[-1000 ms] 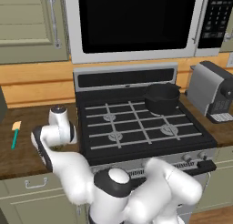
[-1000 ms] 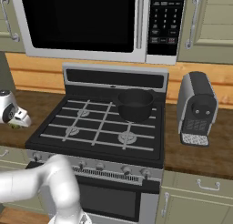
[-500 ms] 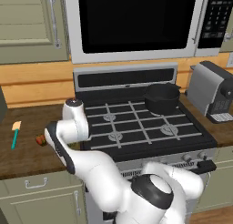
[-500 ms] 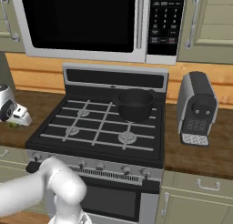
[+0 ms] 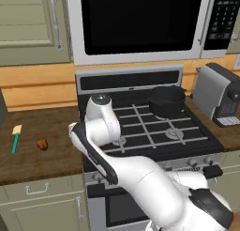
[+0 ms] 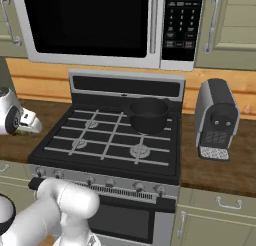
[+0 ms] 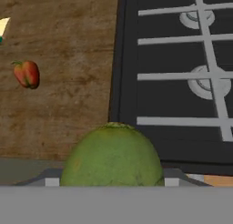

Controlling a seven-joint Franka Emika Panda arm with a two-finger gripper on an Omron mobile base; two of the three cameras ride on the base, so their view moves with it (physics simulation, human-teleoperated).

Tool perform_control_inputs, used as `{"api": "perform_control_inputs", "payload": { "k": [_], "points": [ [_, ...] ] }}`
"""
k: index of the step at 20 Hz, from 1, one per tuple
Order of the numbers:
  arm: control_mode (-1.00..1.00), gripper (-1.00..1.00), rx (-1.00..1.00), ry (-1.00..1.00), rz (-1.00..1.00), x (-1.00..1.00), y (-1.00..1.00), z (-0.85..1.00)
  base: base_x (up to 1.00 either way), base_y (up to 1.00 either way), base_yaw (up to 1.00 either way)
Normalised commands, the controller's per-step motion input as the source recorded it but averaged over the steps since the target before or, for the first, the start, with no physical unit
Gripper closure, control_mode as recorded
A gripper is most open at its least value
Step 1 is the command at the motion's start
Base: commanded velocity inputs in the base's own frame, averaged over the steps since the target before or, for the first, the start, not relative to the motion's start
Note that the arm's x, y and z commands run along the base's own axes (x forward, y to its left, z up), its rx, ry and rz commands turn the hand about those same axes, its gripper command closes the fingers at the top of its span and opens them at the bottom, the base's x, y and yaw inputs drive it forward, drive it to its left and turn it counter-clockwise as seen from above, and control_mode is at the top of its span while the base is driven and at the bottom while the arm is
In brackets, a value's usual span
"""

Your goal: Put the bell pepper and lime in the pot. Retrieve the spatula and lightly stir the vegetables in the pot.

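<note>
Now: pot point(image 6: 148, 114) on stove (rear burner) | lime point(image 7: 112, 155) at jaws

A black gas stove point(image 5: 154, 131) is sitting between two stretches of brown wooden counter point(image 5: 33, 155), with a microwave point(image 6: 100, 25) hanging above it and a grey coffee machine point(image 6: 216, 120) standing on the counter's right stretch.
</note>
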Motion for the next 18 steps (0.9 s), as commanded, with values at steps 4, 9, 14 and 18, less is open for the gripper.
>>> {"api": "perform_control_inputs", "payload": {
  "k": [4,9,14,18],
  "points": [
    [-1.0,1.0,-0.04,-0.19,0.0,-0.22,-0.76,0.58,0.0,0.0,0.0],
    [-1.0,1.0,-0.01,-0.24,0.0,-0.27,-0.81,0.51,0.0,0.0,0.0],
    [-1.0,1.0,0.0,-0.22,0.0,-0.15,-0.82,0.51,0.0,0.0,0.0],
    [-1.0,1.0,0.0,-0.07,0.0,0.0,-0.89,0.41,0.0,0.0,0.0]
  ]
}}
